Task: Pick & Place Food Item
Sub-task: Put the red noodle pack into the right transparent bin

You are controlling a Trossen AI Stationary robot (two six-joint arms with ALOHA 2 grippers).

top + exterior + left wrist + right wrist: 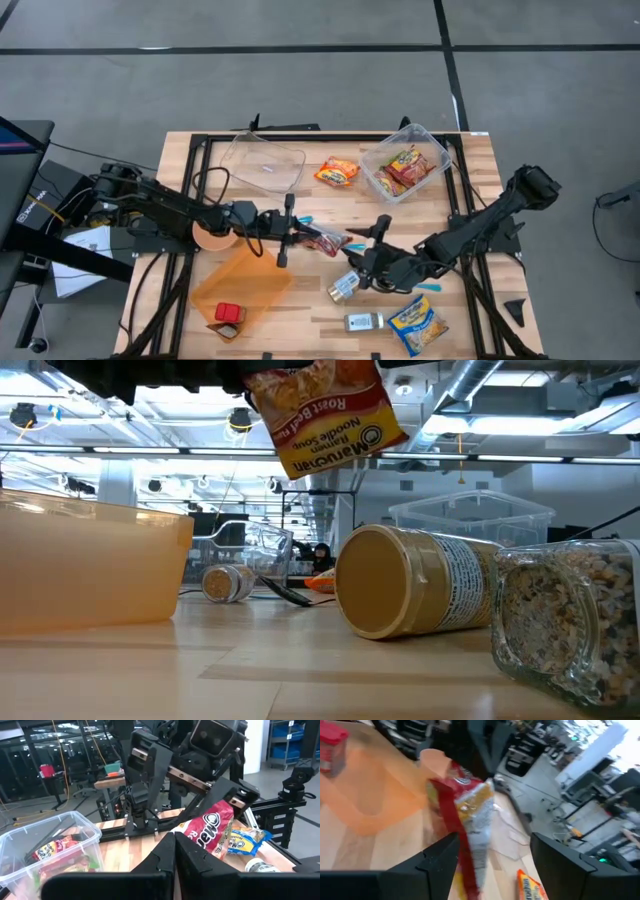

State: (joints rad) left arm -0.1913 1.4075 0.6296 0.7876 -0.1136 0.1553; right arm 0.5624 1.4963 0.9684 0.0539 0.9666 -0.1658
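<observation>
Two jars [425,595] beneath ramen packet [325,410]

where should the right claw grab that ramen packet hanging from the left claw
The ramen packet hangs in the air, pinched at one end by the left claw. Take the free end nearest the right claw, coming level from that side. The packet is flat, so close the open fingers across its thin faces.

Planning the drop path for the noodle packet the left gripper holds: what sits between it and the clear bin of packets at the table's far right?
In the high view, one loose orange packet lies left of the straight path between the ramen packet and the clear bin; the path crosses bare wood.
</observation>
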